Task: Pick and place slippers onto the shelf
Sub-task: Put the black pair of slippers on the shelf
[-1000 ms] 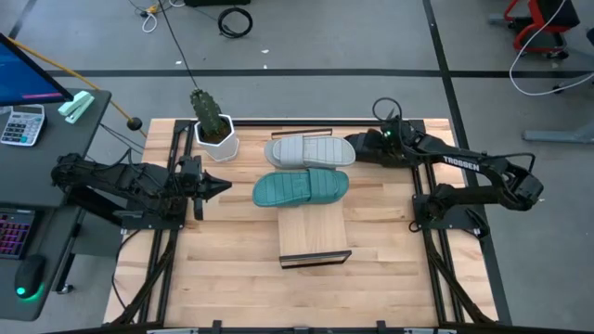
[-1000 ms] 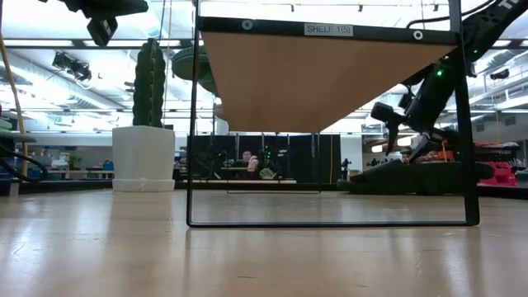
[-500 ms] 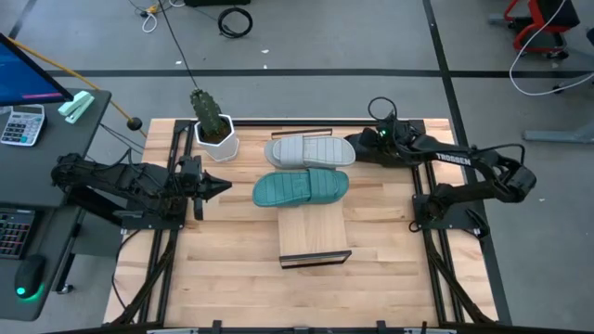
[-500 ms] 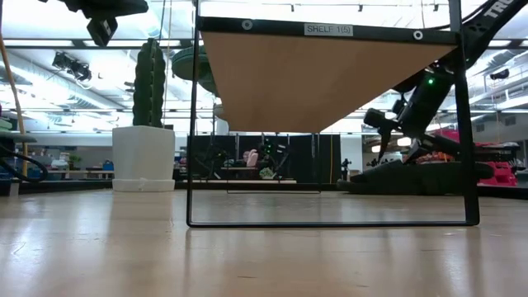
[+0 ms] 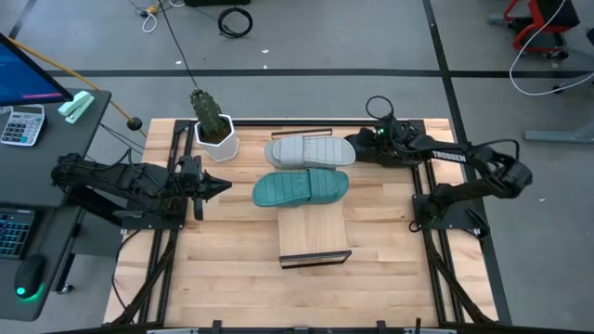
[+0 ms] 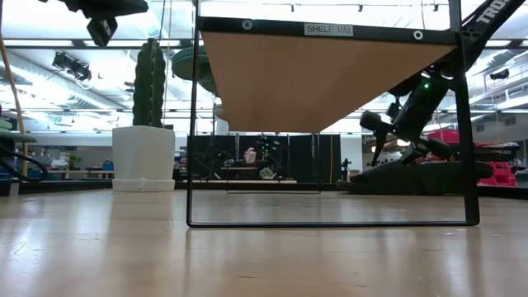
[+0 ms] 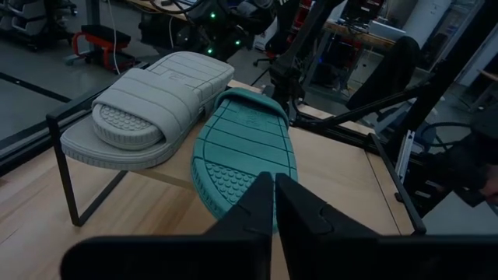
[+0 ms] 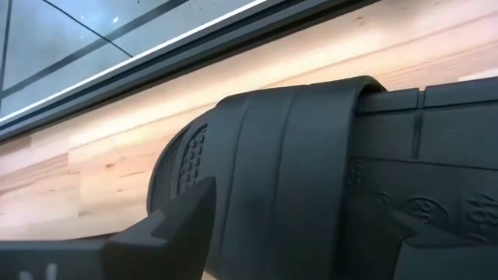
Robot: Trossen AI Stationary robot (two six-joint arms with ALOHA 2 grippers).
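Straddling the black slipper [image 8: 311, 179] beside the shelf [image 5: 314, 232], right claw [image 5: 364, 148] spread; left claw [image 7: 272, 194] together, visible overhead and wrist-side.

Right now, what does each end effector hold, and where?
Left end effector: nothing. Right end effector straddles the black slipper at its strap; grip unclear.

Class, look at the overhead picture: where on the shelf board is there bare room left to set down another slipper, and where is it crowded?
The shelf is bare from the teal slipper to its near rail. Its far end is crowded: the grey slipper and the teal one lie side by side across it. The black slipper sits beside them on the table, at the right gripper.
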